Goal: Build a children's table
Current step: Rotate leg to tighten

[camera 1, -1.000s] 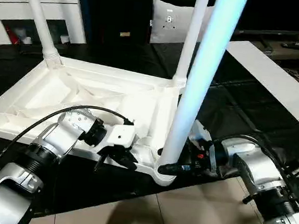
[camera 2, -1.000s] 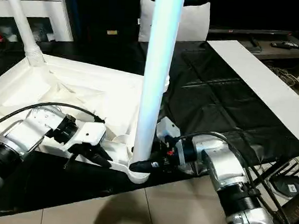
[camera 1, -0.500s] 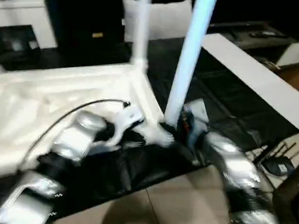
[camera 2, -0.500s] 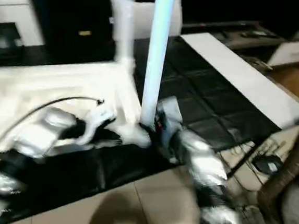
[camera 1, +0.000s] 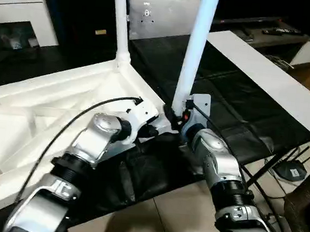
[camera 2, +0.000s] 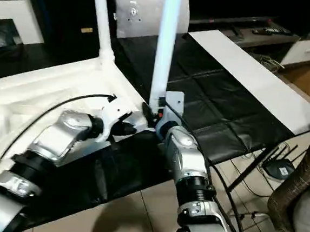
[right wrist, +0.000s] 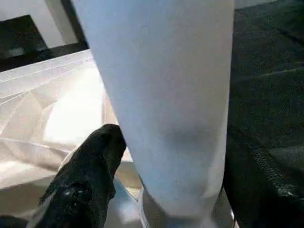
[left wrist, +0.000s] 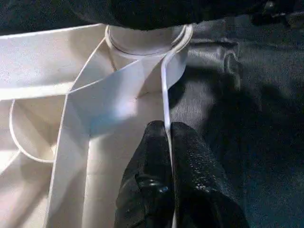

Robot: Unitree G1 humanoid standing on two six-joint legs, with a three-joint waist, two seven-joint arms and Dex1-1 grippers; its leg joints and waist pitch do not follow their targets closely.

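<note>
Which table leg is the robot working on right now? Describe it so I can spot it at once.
Find the upturned white table top on the black mat. Two legs in view stand up from it: the near leg rises from the corner socket where both grippers meet, bluish and closer than the thinner far leg in front of the pillow.

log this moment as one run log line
stage: near leg upright in corner socket | left gripper: shut on tabletop rim | right gripper: at leg base

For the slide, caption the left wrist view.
Left gripper pinching the table top's thin rim beside a corner socket.
</note>
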